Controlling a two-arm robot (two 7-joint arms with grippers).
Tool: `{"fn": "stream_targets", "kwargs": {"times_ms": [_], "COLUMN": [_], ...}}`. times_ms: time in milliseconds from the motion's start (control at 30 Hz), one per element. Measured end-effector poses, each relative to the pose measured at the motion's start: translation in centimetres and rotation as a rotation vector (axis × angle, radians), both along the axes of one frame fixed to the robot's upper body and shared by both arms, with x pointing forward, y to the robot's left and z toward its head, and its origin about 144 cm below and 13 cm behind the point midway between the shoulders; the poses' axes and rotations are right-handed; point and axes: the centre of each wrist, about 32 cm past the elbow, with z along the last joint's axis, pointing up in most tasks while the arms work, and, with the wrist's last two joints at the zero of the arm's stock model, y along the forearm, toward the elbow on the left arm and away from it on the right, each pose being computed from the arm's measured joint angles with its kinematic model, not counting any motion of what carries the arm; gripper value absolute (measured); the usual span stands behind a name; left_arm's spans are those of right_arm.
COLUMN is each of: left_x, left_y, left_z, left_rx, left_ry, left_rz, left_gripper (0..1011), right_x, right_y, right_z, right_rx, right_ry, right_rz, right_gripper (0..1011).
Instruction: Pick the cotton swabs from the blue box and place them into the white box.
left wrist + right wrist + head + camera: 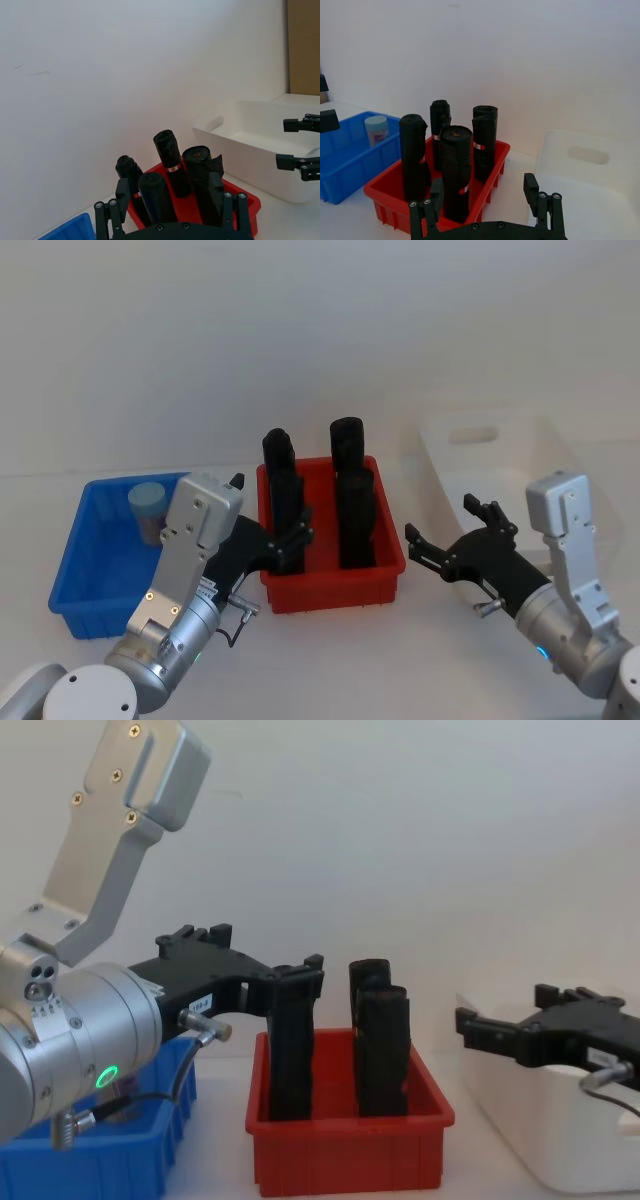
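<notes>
One cotton swab jar (150, 510) with a pale teal lid stands in the far part of the blue box (95, 570); the right wrist view shows this jar (376, 129) upright. My left gripper (270, 512) is open and empty, held near the left end of the red bin, right of the jar. My right gripper (448, 523) is open and empty, beside the near left corner of the white box (500, 455). The visible part of the white box (590, 180) holds nothing.
A red bin (330, 592) with several tall black rolls (350, 500) stands between the blue and white boxes, close to both grippers. The left gripper (255, 960) hangs level with the rolls' tops. A plain wall lies behind.
</notes>
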Motion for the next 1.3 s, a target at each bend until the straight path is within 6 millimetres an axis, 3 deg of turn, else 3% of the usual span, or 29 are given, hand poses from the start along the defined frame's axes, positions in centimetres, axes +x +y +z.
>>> {"fn": "stream_targets", "kwargs": {"times_ms": [1300], "left_x": [0.0], "left_y": [0.0], "left_z": [0.0], "left_rx": [0.0], "left_ry": [0.0], "left_rz": [0.0], "left_gripper": [1004], "right_x": [8.6], "right_y": [0.8], "right_z": [-1.3], "right_rx": [0.004], "right_ry": [0.023], "right_rz": [0.206], "right_gripper": [1001]}}
